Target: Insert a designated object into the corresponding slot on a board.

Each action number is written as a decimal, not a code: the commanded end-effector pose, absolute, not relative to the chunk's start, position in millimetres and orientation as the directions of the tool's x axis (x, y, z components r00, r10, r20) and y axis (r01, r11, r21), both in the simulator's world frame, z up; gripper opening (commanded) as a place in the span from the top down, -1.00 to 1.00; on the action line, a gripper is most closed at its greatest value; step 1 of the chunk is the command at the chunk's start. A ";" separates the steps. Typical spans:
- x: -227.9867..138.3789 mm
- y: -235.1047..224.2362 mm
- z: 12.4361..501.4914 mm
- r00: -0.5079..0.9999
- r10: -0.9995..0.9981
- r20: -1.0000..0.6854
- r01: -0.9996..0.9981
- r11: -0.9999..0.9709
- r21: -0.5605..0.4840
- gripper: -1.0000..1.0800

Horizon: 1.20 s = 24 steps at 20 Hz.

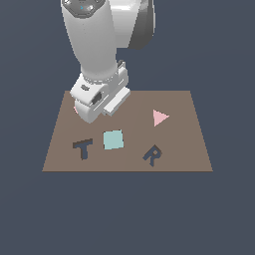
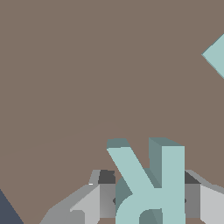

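In the wrist view the pale teal R block sits between my gripper's two grey fingers, which touch it on both sides. In the exterior view the white wrist hangs over the back left of the brown board and hides the gripper and the block. The dark R-shaped slot lies near the board's front edge, toward the exterior view's right, well apart from the wrist. I cannot tell whether the block rests on the board or is lifted.
A dark T-shaped recess lies at the front left. A larger teal square sits beside it and shows as a corner in the wrist view. A pink triangle lies behind the R slot. A pink sliver peeks out beside the wrist.
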State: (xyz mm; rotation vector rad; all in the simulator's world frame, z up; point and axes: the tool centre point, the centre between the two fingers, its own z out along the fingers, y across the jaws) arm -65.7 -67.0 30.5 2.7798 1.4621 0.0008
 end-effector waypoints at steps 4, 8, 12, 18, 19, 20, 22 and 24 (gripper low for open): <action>-65.7 -67.0 30.4 0.567 0.824 0.000 0.824 -0.567 0.001 1.00; -65.5 -66.8 35.2 0.566 0.824 0.000 0.824 -0.566 0.000 1.00; -65.8 -66.0 33.3 0.571 0.821 0.000 0.821 -0.571 0.000 1.00; -66.0 -60.0 33.5 0.605 0.796 0.000 0.796 -0.605 0.000 1.00; -66.0 -58.4 33.6 0.613 0.790 0.000 0.790 -0.613 0.000 1.00; -66.0 -56.6 33.6 0.623 0.782 0.000 0.782 -0.623 0.000 1.00; -65.9 -52.5 33.7 0.645 0.764 0.000 0.764 -0.645 0.000 1.00; -65.6 -47.8 33.9 0.669 0.743 0.000 0.743 -0.669 0.000 1.00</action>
